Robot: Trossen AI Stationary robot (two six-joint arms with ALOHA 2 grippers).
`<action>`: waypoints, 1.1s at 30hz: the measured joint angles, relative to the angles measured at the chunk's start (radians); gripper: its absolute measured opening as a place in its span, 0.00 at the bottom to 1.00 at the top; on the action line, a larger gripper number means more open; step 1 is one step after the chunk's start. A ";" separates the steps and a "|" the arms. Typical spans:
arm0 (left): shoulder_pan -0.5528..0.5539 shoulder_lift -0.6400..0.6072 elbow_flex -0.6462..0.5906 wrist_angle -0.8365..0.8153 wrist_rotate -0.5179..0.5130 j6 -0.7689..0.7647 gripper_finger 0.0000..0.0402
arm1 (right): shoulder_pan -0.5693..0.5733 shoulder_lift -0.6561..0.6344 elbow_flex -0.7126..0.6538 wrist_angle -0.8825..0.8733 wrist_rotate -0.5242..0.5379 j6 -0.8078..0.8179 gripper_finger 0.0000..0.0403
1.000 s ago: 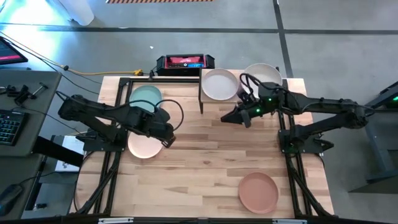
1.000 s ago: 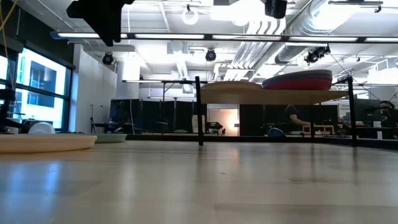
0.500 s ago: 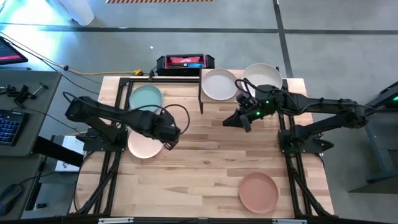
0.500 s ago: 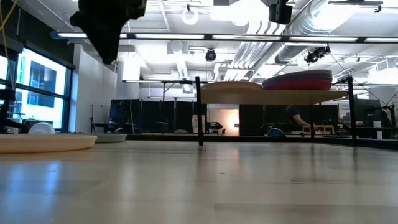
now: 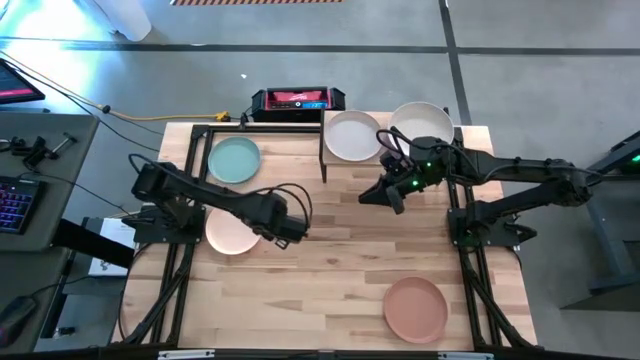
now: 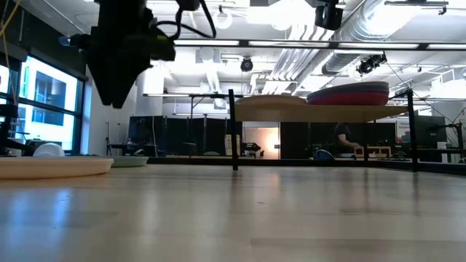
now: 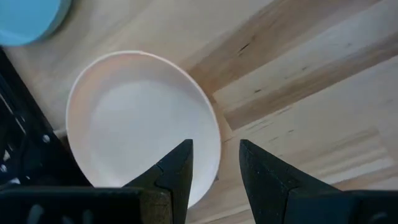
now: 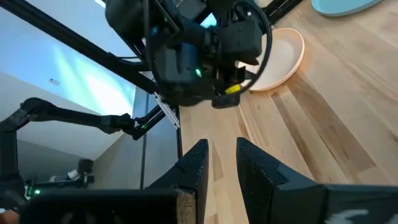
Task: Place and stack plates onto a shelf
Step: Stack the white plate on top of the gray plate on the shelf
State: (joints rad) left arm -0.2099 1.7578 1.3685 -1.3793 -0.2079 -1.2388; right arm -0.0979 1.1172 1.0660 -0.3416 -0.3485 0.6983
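The left gripper (image 5: 290,229) hangs above the bare wood of the surface (image 5: 340,260), just beside the peach-pink plate (image 5: 228,233), which lies flat near the surface's left edge. Its jaws stand apart with nothing between them; in the left wrist view the plate's rim (image 7: 208,134) sits just past the fingertips (image 7: 181,163). The teal plate (image 5: 234,159) rests farther back on the left, apart from the peach-pink one.

The right gripper (image 5: 380,192) hovers over the surface in front of the shelf (image 6: 320,110), its jaws narrowly parted and empty. On the shelf a cream-white plate (image 5: 352,135) lies on the left half and a stack topped by a pale plate (image 5: 421,122) on the right; the low view shows a magenta plate (image 6: 348,97) lower in that stack.

The terracotta brown plate (image 5: 416,309) lies alone near the front right corner, well apart from both arms. A black and red device (image 5: 297,101) sits behind the surface's back edge, and a keyboard (image 5: 14,203) lies on a desk off to the left. The black frame rails (image 5: 180,270) run along the left side close to the peach-pink plate.
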 joint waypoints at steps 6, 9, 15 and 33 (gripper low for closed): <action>-0.017 0.059 0.000 0.023 0.035 -0.004 0.30 | 0.000 0.000 0.000 -0.002 0.000 0.000 0.16; -0.030 0.088 0.000 0.026 0.042 -0.023 0.30 | 0.000 0.000 0.000 -0.004 0.000 0.000 0.16; -0.072 0.143 0.000 0.027 0.044 -0.021 0.30 | 0.000 0.000 0.000 -0.029 0.002 -0.008 0.16; -0.068 0.158 -0.139 0.130 0.160 -0.014 0.30 | 0.000 0.000 0.000 -0.047 0.057 -0.002 0.16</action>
State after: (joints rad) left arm -0.2783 1.9156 1.2299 -1.2493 -0.0483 -1.2530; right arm -0.0982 1.1172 1.0657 -0.3885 -0.2916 0.6963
